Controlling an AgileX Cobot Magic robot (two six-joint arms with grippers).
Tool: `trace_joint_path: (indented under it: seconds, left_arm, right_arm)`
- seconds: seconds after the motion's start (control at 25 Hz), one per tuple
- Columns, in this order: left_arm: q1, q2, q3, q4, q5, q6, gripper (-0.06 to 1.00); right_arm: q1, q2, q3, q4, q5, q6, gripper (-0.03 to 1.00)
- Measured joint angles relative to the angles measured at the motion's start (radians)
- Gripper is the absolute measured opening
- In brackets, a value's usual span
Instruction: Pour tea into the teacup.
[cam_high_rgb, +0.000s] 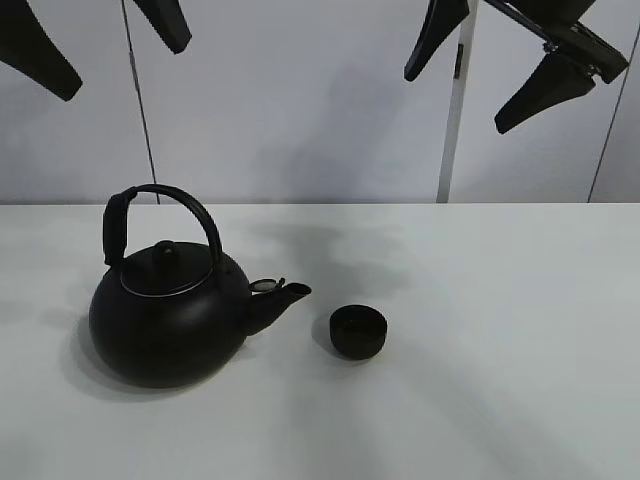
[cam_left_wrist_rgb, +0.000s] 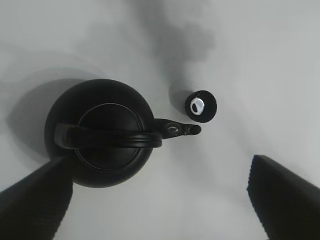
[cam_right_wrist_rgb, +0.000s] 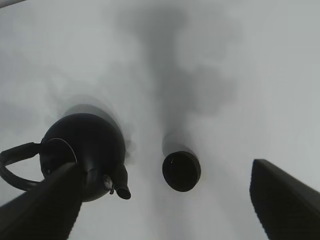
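Both hands, left hand (cam_high_rgb: 108, 38) and right hand (cam_high_rgb: 480, 75), hang high, fingers apart.

Two black robot grippers hang high at the top of the exterior view, both empty. The left gripper (cam_high_rgb: 110, 40) has its two tapered black fingers (cam_high_rgb: 40, 55) spread wide apart. The right gripper (cam_high_rgb: 490, 75) likewise holds its black fingers (cam_high_rgb: 545, 90) wide, tips pointing down.

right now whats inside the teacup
The teacup shows only a glossy dark inside with a bright reflection; whether that's liquid or glaze can't be told. The kettle stands lidded beside it.
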Motion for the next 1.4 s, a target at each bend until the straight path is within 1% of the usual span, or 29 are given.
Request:
trace_joint_path:
  seconds: [0.6, 0.96, 1.4]
  left_arm:
    - [0.000, 0.034, -0.001, -0.002, -0.030, 0.008, 0.69]
    - [0.000, 0.034, -0.001, -0.010, -0.055, 0.008, 0.69]
    - [0.000, 0.034, -0.001, -0.011, -0.057, 0.008, 0.69]
  right_arm:
    - [0.000, 0.000, 0.000, 0.000, -0.042, -0.003, 0.63]
    - [0.000, 0.000, 0.000, -0.004, -0.042, -0.006, 0.63]
    - [0.000, 0.000, 0.000, -0.004, -0.042, -0.007, 0.63]
